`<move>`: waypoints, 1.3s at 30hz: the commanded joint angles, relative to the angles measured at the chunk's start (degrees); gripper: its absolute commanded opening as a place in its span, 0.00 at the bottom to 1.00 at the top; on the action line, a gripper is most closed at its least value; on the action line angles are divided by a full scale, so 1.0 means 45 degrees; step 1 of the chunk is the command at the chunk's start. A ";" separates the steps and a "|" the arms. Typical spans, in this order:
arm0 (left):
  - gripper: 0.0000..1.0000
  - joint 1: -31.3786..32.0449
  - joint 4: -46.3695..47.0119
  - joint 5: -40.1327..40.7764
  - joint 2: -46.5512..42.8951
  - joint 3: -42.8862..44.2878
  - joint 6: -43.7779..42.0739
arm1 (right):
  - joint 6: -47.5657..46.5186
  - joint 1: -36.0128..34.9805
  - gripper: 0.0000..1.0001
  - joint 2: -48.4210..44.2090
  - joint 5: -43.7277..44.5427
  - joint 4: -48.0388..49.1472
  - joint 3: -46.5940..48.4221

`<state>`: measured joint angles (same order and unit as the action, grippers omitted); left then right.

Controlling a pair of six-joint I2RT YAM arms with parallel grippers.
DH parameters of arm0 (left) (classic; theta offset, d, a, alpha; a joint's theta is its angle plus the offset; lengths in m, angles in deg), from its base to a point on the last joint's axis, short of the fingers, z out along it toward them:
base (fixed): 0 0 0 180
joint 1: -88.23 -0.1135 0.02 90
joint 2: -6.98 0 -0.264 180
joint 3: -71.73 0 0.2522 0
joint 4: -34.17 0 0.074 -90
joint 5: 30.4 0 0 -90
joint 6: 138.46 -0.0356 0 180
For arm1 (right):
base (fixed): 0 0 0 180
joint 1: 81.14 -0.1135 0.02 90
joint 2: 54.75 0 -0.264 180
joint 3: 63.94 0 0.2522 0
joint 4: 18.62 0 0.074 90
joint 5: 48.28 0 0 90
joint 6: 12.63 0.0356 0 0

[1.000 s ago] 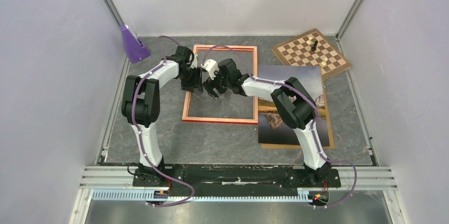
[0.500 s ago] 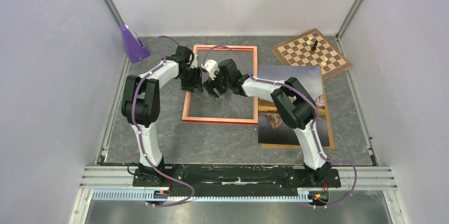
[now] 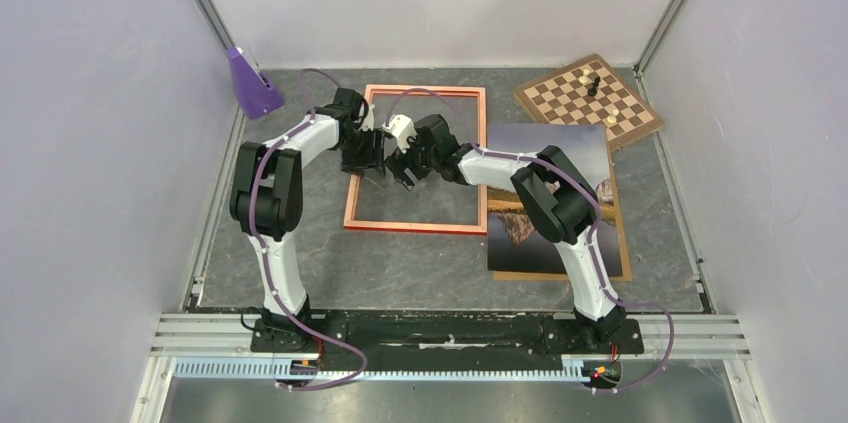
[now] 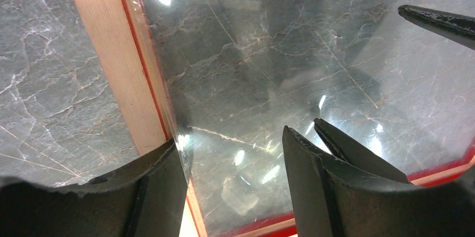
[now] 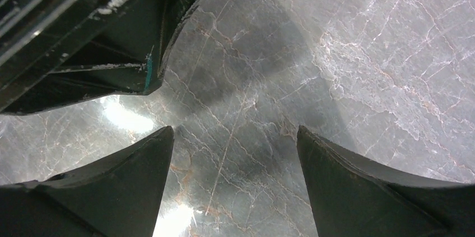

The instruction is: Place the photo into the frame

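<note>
The orange-red frame (image 3: 415, 227) lies flat at the table's middle, with a clear pane inside it that shows the marble beneath. The photo (image 3: 545, 138) lies face up to the frame's right, partly hidden by my right arm. My left gripper (image 3: 364, 163) is open over the frame's left rail (image 4: 112, 63), one finger at the rail and the other over the pane; in its wrist view the gripper (image 4: 232, 147) holds nothing. My right gripper (image 3: 403, 173) is open just to its right above the pane, and its wrist view shows the gripper (image 5: 235, 136) empty.
A brown backing board (image 3: 625, 248) lies under the photo. A chessboard (image 3: 588, 98) with a few pieces sits at the back right. A purple object (image 3: 250, 83) stands at the back left. Pale walls close in the table on three sides.
The right arm has shifted very slightly toward the front right. Both grippers stay open over the frame's left part; nothing was taken hold of or let go.
</note>
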<state>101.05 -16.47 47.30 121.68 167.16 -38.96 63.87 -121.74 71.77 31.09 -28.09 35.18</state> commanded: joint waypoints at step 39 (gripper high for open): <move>0.67 -0.0074 -0.0989 0.1488 -0.2714 0.0228 -0.1656 | -0.0396 0.0253 0.93 -0.1227 0.0439 -0.0476 0.0044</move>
<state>101.10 -22.70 53.53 113.87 168.34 -43.60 63.68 -120.77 71.11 31.51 -27.94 34.20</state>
